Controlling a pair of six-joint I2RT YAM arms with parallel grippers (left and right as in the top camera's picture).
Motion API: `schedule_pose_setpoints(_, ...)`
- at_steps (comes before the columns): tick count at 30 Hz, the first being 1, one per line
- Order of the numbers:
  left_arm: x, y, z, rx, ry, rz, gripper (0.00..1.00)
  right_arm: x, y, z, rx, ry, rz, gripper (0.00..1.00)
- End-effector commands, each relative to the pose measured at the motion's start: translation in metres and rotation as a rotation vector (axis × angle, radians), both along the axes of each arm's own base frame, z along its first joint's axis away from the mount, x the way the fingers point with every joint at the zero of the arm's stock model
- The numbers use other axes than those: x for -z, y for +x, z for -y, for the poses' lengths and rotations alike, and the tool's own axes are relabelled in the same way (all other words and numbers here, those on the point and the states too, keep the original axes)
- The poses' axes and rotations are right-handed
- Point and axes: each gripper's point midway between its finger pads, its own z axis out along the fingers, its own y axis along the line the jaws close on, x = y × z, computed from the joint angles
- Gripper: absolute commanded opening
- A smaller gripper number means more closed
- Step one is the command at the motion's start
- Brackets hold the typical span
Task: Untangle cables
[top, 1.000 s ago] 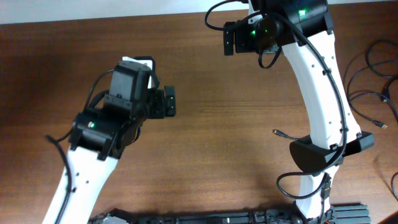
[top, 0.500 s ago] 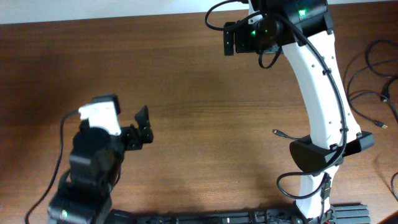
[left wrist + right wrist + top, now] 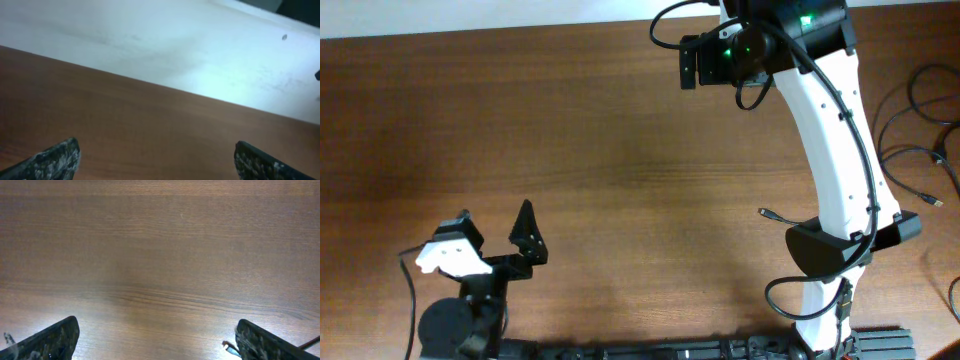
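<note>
The cables [image 3: 918,152] are thin black cords lying loosely at the table's right edge, with a plug end [image 3: 932,201] near the right arm's base. Another plug end [image 3: 766,213] lies left of that arm; a plug tip also shows in the right wrist view [image 3: 228,346] beside the right finger. My right gripper [image 3: 688,62] is open and empty at the far middle of the table, also seen in its wrist view [image 3: 157,342]. My left gripper [image 3: 495,230] is open and empty at the front left, far from the cables; its wrist view [image 3: 157,162] shows only bare wood and the white surface beyond the table.
The right arm [image 3: 830,130] spans from the front right base to the far edge. Thick black arm wires [image 3: 780,290] loop by its base. The wooden table [image 3: 620,160] ends at a white surface [image 3: 175,45] at the back.
My left arm has pulled back from the table's left middle to the front left edge. The right arm and the cables have not moved.
</note>
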Motion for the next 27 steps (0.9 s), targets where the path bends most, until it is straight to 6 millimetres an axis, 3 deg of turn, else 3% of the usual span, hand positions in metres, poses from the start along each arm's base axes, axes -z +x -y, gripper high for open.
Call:
schedule_pose_setpoints(1,0.007,0.003,-0.001,-0.002,-0.013,0.031,0.99,-0.010,-0.004,0.001,-0.008,0.007,0.022,0.99)
schedule_pose_setpoints(6,0.004,0.014,0.002,0.007,-0.027,0.133,0.99,-0.010,-0.004,0.001,-0.008,0.007,0.022,0.99)
schedule_pose_setpoints(20,0.032,0.020,-0.006,-0.030,-0.053,0.408,0.99,-0.010,-0.004,0.001,-0.008,0.007,0.022,0.99)
schedule_pose_setpoints(25,0.043,0.021,-0.015,-0.069,-0.042,0.385,0.99,-0.010,-0.004,0.001,-0.008,0.007,0.022,0.99)
schedule_pose_setpoints(27,0.057,0.024,-0.018,-0.082,-0.034,0.325,0.99,-0.010,-0.004,0.001,-0.007,0.006,0.022,0.99)
